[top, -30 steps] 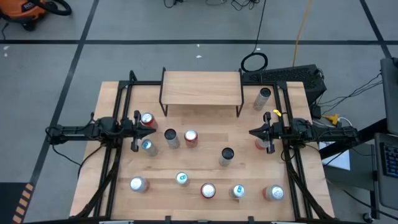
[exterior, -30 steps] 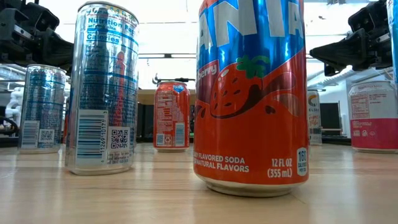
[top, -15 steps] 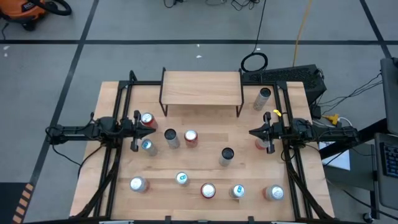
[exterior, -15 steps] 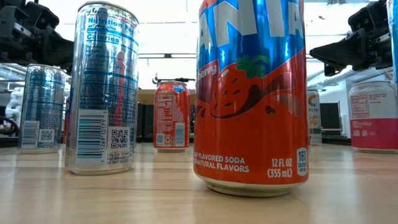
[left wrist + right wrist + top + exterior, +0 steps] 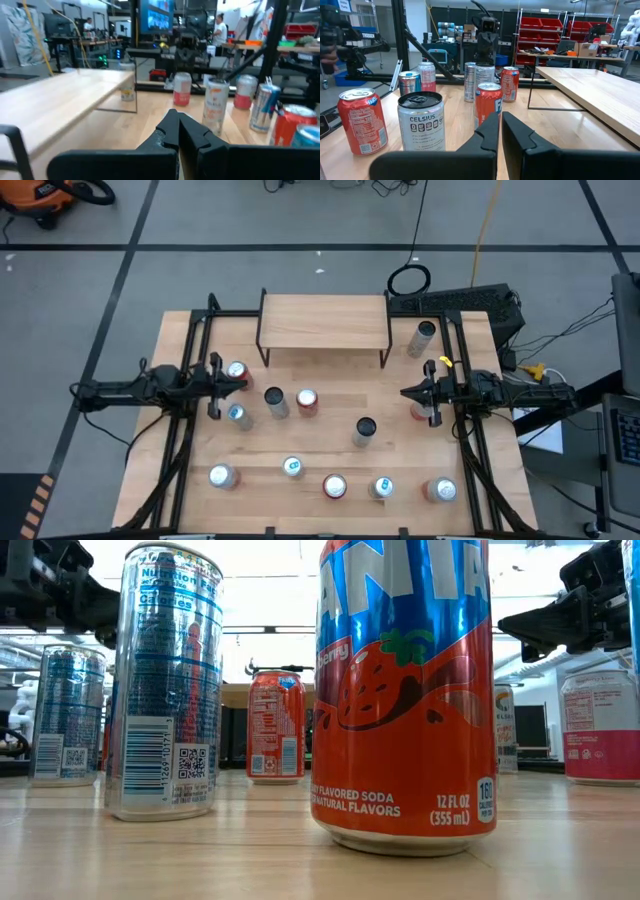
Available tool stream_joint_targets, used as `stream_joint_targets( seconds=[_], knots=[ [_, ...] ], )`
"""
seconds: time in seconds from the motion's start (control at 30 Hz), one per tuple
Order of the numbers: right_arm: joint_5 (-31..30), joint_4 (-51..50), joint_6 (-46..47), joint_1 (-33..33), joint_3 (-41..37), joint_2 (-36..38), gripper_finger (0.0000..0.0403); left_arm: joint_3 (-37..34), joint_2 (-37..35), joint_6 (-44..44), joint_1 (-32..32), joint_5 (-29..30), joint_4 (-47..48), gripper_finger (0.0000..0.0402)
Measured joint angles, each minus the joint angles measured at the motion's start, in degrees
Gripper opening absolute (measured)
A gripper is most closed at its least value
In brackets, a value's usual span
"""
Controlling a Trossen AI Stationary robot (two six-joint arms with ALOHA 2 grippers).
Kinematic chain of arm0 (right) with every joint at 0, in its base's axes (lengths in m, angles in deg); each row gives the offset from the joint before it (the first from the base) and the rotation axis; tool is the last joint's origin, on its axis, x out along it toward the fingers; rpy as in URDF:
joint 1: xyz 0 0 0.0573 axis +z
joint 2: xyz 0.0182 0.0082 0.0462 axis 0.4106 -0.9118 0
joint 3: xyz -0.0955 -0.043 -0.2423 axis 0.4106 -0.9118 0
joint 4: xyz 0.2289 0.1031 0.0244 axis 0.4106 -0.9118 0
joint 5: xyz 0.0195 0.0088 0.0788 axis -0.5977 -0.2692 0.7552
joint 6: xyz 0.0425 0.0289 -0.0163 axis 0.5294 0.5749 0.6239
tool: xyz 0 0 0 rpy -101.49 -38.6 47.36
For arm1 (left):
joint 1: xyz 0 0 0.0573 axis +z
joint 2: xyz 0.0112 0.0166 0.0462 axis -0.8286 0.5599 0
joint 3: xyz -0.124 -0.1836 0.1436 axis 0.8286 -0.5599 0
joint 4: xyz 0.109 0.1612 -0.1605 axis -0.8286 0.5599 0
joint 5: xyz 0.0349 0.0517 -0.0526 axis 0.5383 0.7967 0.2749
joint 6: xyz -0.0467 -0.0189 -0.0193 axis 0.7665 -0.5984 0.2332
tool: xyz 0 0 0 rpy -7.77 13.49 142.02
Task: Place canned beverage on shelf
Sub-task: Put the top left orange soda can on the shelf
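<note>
Both pincers are closed and empty: left pincer (image 5: 240, 382) at nine o'clock beside a red can (image 5: 237, 370), right pincer (image 5: 405, 393) at three. Crowded cans risk toppling; the shelf (image 5: 323, 322) is bare.

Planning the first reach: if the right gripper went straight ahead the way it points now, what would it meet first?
Probably the red can straight ahead of the shut right gripper, though in the high view the black-topped can sits near that line.

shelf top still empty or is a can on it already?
Empty. The high view shows the shelf top board bare; the nearest can stands upright on the table beside its right end.
</note>
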Motion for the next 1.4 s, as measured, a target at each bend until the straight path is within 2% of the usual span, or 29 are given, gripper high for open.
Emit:
stream_joint_targets(
  seconds=[0.2,0.47,0.63,0.8,1.23,1.4],
  knots=[
    [0.0,0.0,0.0,0.0,0.0,0.0,0.0000,10.5,5.9,0.0,0.0,2.1,8.0,0.0000],
    [0.0,0.0,0.0,0.0,0.0,0.0,0.0000,28.5,20.1,-1.8,0.0,2.3,11.2,0.0000],
    [0.0,0.0,0.0,0.0,0.0,0.0,0.0000,40.6,29.4,-4.4,0.0,3.5,17.2,0.0000],
    [0.0,0.0,0.0,0.0,0.0,0.0,0.0000,49.8,37.3,-4.9,0.0,4.8,18.7,0.0000],
    [0.0,0.0,0.0,0.0,0.0,0.0,0.0000,66.1,52.2,-4.7,0.0,4.8,19.3,0.0000],
    [-0.1,0.0,-0.1,0.0,0.1,0.0,0.0000,68.2,55.2,1.4,0.1,5.6,18.6,0.0000]
  ],
)
